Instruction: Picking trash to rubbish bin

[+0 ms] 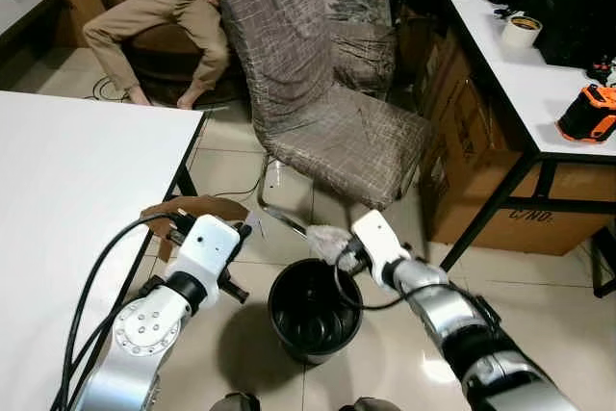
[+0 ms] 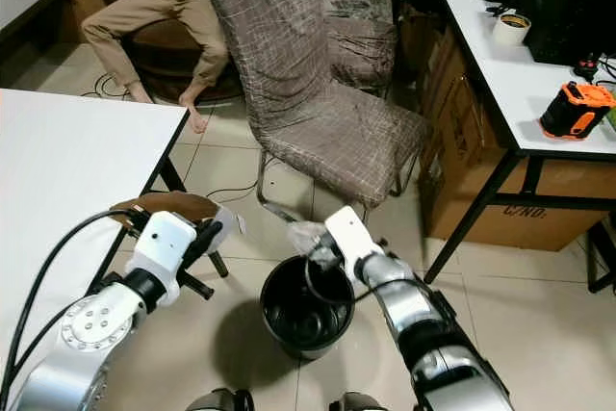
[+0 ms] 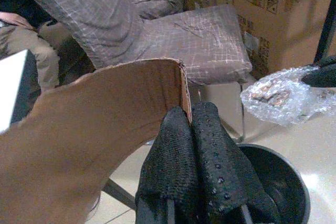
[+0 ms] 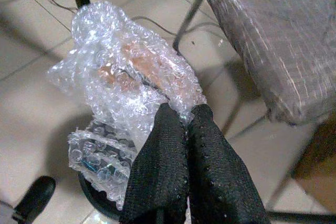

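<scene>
Right gripper (image 4: 178,124) is squeezed tight on the bubble wrap (image 4: 126,87), just over the far rim of the black bin (image 1: 313,310). Left gripper (image 3: 191,129) pinches a cardboard piece (image 3: 100,129) left of it. I think both still need dropping in

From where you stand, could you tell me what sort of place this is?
Probably a workroom or office used partly for storage. White desks line both sides, one carrying a tape roll and an orange tool, cardboard boxes are stacked beneath, and a covered chair stands on the tiled floor.
</scene>
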Robot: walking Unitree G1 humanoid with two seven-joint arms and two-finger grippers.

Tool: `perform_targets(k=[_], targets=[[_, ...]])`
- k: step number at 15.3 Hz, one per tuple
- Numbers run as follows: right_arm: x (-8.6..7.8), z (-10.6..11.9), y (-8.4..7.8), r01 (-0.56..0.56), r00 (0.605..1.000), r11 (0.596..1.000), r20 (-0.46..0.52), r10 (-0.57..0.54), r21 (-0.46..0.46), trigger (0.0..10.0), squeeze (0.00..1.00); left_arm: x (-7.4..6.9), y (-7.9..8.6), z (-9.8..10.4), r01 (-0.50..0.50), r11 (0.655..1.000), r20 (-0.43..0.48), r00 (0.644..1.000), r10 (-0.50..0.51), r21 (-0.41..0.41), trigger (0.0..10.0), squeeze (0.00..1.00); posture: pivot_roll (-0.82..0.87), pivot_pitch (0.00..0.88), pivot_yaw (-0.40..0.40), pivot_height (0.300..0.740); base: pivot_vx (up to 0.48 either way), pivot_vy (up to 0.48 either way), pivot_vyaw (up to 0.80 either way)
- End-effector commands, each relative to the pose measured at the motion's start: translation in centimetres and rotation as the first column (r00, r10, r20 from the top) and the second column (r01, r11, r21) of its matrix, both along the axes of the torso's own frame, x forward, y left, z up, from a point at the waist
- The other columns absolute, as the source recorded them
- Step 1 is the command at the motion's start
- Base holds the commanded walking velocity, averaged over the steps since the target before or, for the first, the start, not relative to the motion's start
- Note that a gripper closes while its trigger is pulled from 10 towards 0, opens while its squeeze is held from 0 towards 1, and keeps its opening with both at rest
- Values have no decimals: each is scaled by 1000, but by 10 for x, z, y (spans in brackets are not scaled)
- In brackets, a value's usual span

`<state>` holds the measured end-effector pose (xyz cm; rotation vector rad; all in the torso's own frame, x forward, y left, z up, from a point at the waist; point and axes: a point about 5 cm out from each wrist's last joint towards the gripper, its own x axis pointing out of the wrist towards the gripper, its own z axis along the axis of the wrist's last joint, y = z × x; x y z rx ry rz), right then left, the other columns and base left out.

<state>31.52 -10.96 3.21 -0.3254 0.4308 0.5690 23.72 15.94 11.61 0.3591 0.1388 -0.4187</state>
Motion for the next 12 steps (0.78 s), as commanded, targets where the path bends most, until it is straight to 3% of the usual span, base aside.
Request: perform_targets(k=[1, 2, 3, 4, 8, 11, 12], targets=[[2, 1, -2, 0, 1000, 1000, -3, 0, 15, 10000, 0, 1, 2, 5, -6, 1000, 14, 1000, 6, 5, 10000, 0, -127, 143, -13, 740, 0, 0, 0], [6, 5, -4, 15, 1000, 1000, 9, -16, 25, 10000, 337, 0, 1, 6, -2, 1000, 13, 1000, 2, 3, 10000, 0, -126, 139, -15, 740, 0, 0, 0], [8, 6, -4, 23, 1000, 999, 10, -23, 33, 10000, 792, 0, 1, 6, -3, 1000, 12, 1000, 3, 1, 10000, 0, -126, 139, -15, 740, 0, 0, 0], [9, 5, -4, 22, 1000, 999, 0, -22, 42, 10000, 1000, -1, 0, 6, -3, 1000, 10, 1000, 3, 1, 10000, 0, -125, 136, -19, 740, 0, 0, 0], [9, 3, -3, 18, 1000, 998, -18, -17, 57, 10000, 1000, 0, 1, 8, -17, 1000, 23, 1000, 17, -1, 10000, 0, -118, 124, -24, 740, 0, 0, 0], [10, 2, -5, 21, 1000, 1000, -9, -21, 15, 10000, 1000, 0, -1, 6, -18, 1000, 18, 1000, 18, -4, 10000, 0, -132, 107, -21, 740, 0, 0, 0], [9, 2, -10, 38, 999, 999, 5, -38, 2, 10000, 533, 1, -6, 0, -10, 1000, 1, 1000, 10, -17, 10000, 0, -150, 93, -20, 740, 0, 0, 0]])
